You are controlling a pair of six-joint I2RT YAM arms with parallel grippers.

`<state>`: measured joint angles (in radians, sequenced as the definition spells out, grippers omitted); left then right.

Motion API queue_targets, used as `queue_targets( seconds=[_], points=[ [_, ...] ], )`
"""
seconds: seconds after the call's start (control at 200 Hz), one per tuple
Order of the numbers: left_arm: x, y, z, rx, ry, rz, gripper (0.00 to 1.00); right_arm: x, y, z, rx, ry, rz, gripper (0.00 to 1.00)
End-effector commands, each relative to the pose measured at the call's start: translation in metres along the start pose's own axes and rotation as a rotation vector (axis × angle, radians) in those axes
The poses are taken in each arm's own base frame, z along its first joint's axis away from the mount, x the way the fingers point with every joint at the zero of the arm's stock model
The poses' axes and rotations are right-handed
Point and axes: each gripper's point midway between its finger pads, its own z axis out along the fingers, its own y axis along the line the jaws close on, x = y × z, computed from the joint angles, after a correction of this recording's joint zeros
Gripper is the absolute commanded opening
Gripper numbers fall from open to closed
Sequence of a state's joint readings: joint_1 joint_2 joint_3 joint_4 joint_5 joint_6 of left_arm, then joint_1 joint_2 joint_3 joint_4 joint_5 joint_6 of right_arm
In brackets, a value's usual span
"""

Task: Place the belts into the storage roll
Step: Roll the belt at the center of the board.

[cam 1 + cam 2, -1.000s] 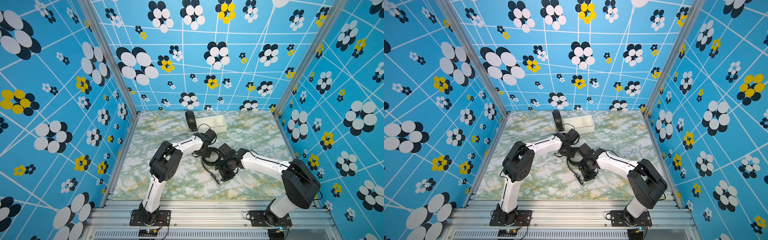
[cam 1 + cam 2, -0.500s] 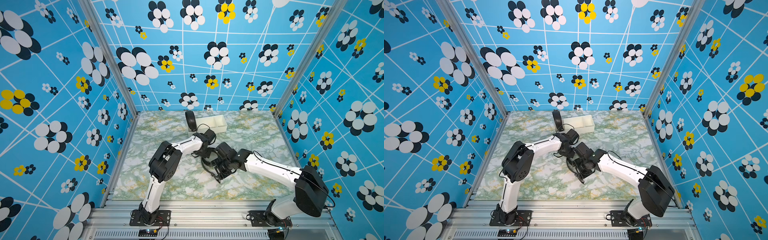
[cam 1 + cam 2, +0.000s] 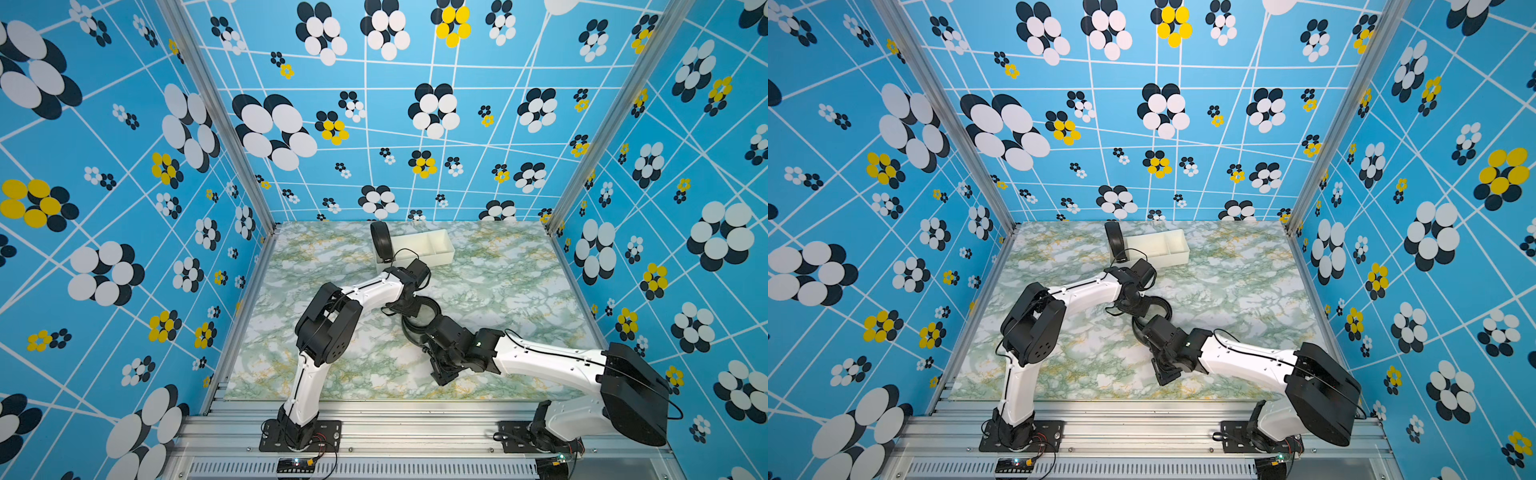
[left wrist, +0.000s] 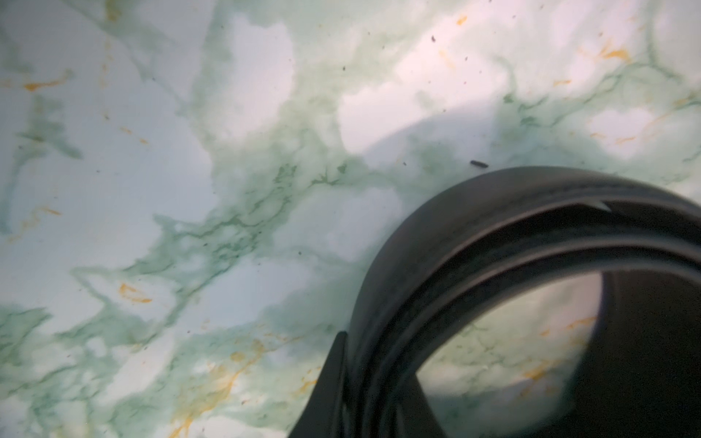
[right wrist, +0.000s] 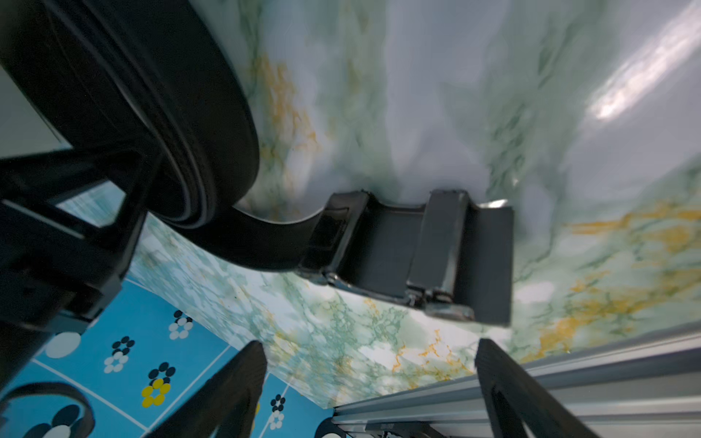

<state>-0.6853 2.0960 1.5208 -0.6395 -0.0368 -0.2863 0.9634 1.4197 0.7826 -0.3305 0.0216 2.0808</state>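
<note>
The left tool (image 3: 407,309) was clamped on the wall of the first belt (image 3: 420,318), a loose black coil lying on the marbled tabletop (image 3: 519,291) at the centre of both top views. In the left wrist view this coil filled the lower right of the frame. One finger (image 4: 333,383) pressed against the outside of its layers near the bottom edge.

The right tool (image 5: 368,343) stood wide open and held nothing. In the right wrist view its two fingers rose from the bottom edge, far apart. The first belt's dark buckle (image 5: 409,258) lay on the tabletop at mid-frame, beyond their tips and not touching them. A short run of strap curved from the buckle to the coil in the upper left of that frame.

The storage roll (image 3: 444,249), a cream divided tray, sat at the upper centre of both top views, close to the back wall and apart from the first belt. The second belt (image 3: 381,242), a tight coil, stood on edge at the tray's left end. Whether it sat inside the end compartment or only leaned against the wall could not be told.
</note>
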Motion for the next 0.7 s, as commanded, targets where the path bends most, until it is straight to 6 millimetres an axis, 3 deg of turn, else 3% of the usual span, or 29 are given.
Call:
queue_targets(
  seconds=[0.0, 0.165, 0.42, 0.51, 0.605, 0.694],
  points=[
    [0.027, 0.009, 0.003, -0.004, 0.09, 0.014, 0.04, -0.031, 0.003, 0.001, -0.034, -0.088, 0.189, 0.9],
    [0.028, 0.006, -0.002, 0.005, 0.092, 0.037, 0.03, -0.052, 0.005, 0.009, -0.035, -0.109, 0.195, 0.9],
    [0.046, 0.013, -0.006, -0.055, 0.134, 0.099, 0.02, -0.056, 0.033, 0.02, -0.049, -0.087, 0.117, 0.89],
    [0.051, 0.018, -0.008, -0.069, 0.135, 0.094, 0.02, -0.054, 0.039, 0.024, -0.045, -0.063, 0.106, 0.85],
    [0.053, 0.017, -0.01, -0.067, 0.136, 0.08, 0.02, -0.047, 0.029, 0.032, 0.011, -0.021, 0.101, 0.79],
    [0.053, 0.017, -0.009, -0.07, 0.138, 0.062, 0.01, -0.038, 0.02, 0.043, 0.038, 0.043, 0.105, 0.66]
  ],
)
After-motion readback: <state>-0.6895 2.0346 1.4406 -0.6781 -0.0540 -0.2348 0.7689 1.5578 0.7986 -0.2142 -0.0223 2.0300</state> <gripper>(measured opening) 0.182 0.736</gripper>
